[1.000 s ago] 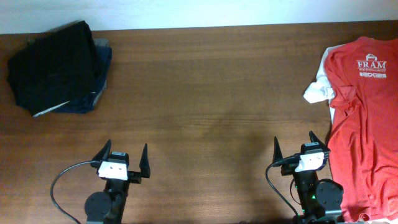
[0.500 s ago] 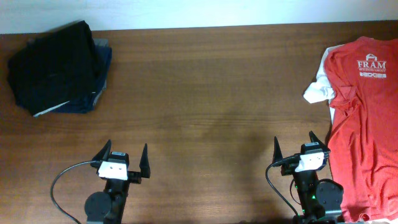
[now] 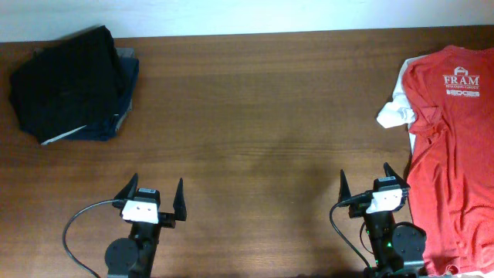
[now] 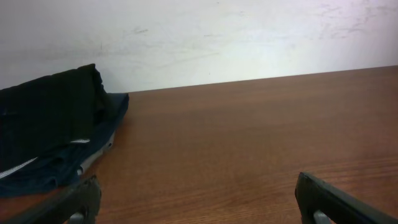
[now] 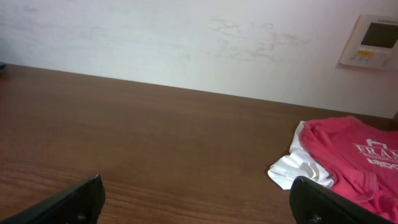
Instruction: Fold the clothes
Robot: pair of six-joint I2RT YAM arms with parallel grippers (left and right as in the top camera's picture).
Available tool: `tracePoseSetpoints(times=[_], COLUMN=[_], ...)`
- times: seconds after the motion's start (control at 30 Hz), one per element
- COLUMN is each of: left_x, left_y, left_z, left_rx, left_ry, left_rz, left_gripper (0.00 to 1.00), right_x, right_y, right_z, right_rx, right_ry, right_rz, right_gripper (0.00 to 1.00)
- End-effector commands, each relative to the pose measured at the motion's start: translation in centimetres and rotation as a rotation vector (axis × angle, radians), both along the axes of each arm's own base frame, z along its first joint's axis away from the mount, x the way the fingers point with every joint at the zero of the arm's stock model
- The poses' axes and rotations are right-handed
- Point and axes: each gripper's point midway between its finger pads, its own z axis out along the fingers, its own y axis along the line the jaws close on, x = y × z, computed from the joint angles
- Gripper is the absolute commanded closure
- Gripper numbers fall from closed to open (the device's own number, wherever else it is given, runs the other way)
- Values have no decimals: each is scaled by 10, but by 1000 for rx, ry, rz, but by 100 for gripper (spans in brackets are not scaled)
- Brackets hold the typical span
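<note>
Black clothes (image 3: 65, 77) at far-left corner, well apart from left claw (image 3: 157, 188).

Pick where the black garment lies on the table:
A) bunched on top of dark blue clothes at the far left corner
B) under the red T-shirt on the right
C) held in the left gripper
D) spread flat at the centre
A: the overhead view shows the black garment heaped on the dark blue clothes, which peek out along its right and lower edges, at the far left corner of the table.
</note>
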Motion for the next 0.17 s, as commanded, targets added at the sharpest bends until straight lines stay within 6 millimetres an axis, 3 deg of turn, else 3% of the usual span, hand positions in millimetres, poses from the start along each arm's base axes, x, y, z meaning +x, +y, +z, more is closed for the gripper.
tracePoseSetpoints(times=[0.0,0.13], left_x=[-1,-1], left_y=[-4,-4], left_z=[-1,-1], left_rx=[17,17], left_ry=[-10,-10], left_rz=[-22,-22], left_gripper=[0,1], right_x=[0,0], right_y=[0,0], right_z=[-2,-2], right_rx=[-3,-3], right_ry=[4,4], right_rz=[1,1], right_gripper=[2,2])
